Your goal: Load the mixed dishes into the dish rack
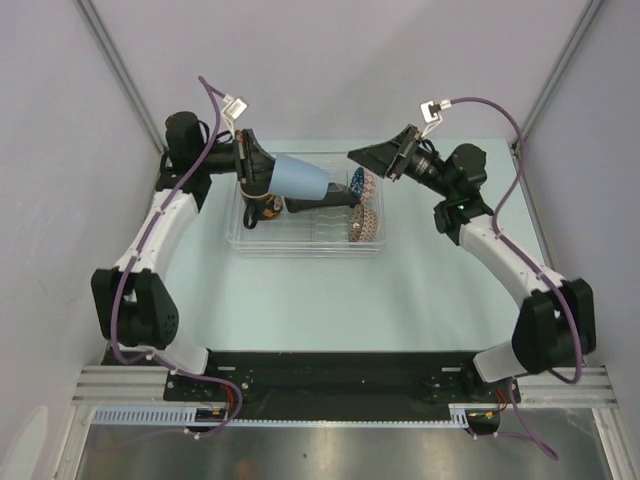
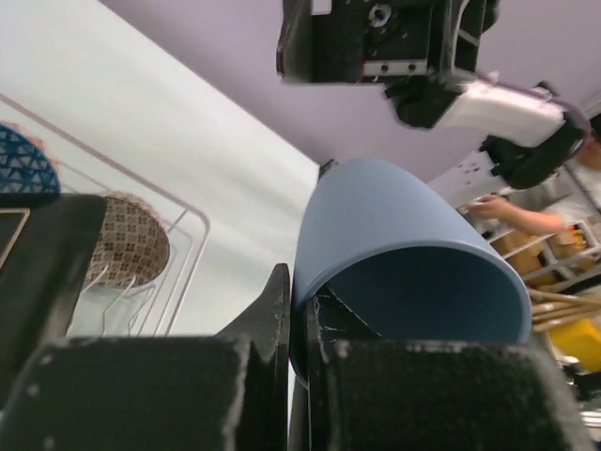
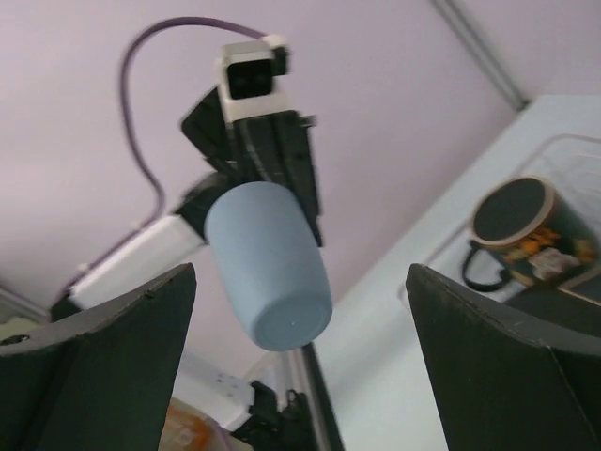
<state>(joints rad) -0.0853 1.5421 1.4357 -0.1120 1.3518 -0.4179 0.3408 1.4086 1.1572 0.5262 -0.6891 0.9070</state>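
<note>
Left gripper [image 2: 299, 315] clenched on small light-blue cup [image 2: 404, 235] rim, cup sideways above dish rack [image 1: 290, 246] far-left; right gripper [image 1: 368, 158] spread wide, empty, hovering above rack's far-right; dark mug [image 3: 521, 230] inside rack

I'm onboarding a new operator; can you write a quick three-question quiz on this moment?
1. True or false: the left gripper is shut on the small light-blue cup at its rim.
2. Which gripper stands open?
3. Where is the dark printed mug? A) in the clear plastic ribbed dish rack B) on the table outside it C) stacked in a bowl
Key: 1 true; 2 the right gripper; 3 A.
</note>
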